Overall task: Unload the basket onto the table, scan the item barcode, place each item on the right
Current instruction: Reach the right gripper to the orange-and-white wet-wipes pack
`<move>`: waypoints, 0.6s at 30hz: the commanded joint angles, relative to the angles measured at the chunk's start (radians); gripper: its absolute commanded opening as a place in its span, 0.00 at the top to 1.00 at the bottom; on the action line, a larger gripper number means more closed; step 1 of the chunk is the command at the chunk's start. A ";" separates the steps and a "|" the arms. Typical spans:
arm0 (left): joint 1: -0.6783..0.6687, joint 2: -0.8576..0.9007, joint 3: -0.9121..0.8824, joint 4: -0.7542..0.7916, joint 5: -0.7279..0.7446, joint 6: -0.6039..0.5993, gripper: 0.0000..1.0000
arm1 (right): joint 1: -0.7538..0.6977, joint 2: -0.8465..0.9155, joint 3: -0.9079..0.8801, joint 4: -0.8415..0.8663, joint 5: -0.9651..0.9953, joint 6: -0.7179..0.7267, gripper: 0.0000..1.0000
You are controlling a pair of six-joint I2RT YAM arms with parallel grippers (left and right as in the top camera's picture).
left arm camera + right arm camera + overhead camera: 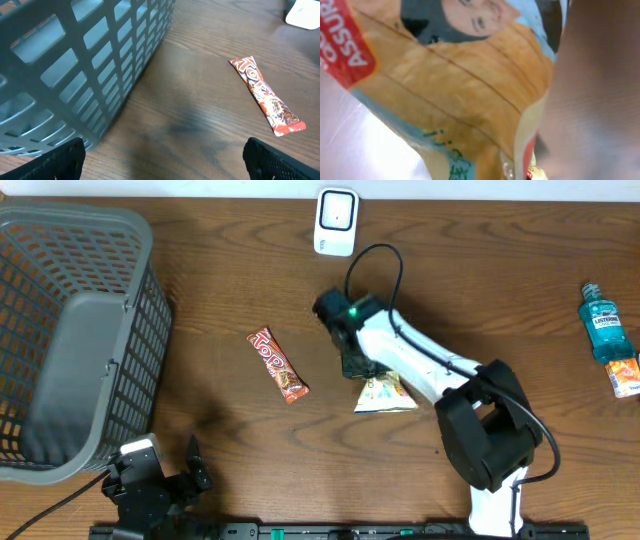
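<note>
Overhead view: a wooden tabletop (pixel 230 270) carries a grey mesh basket (pixel 70 330) at the far left and a white barcode scanner (pixel 336 222) at the far edge, near the centre. A red candy bar (pixel 278 364) lies flat between basket and centre. The snack packet (pixel 388 393) lies just right of centre, well apart from the scanner. The right gripper (pixel 358 365) reaches down onto the packet's far-left corner, with its jaws closed on that thin edge. A blue mouthwash bottle (pixel 603 325) and a small orange box (pixel 625 376) lie at the right edge. The left gripper (pixel 188 472) sits at the near edge beside the basket. Left wrist view: the left gripper's dark fingertips (pixel 60 162) show in the two bottom corners, so its jaws stand wide apart and hold nothing; the basket wall is at left and the candy bar at right. Right wrist view: the packet's orange and blue print fills the frame, pressed close to the lens, and the jaws themselves are hidden.
</note>
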 commanded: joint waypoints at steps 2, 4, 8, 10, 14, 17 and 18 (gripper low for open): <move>0.002 -0.002 0.003 0.001 -0.013 -0.002 0.02 | -0.047 0.003 0.183 -0.175 -0.517 -0.263 0.99; 0.002 -0.002 0.003 0.001 -0.013 -0.002 0.02 | -0.064 0.003 0.196 -0.215 -0.764 -0.406 0.99; 0.002 -0.002 0.003 0.001 -0.013 -0.002 0.02 | -0.105 0.003 0.196 -0.343 -1.198 -0.648 0.99; 0.002 -0.002 0.003 0.001 -0.013 -0.002 0.02 | -0.117 0.003 0.196 -0.393 -1.276 -0.673 0.99; 0.002 -0.002 0.003 0.001 -0.013 -0.002 0.02 | -0.142 0.003 0.196 -0.484 -1.384 -0.667 0.99; 0.002 -0.002 0.003 0.001 -0.013 -0.002 0.02 | -0.167 0.003 0.195 -0.621 -1.485 -0.555 0.99; 0.002 -0.002 0.003 0.001 -0.013 -0.002 0.02 | -0.171 0.003 0.195 -0.621 -1.487 -0.507 0.99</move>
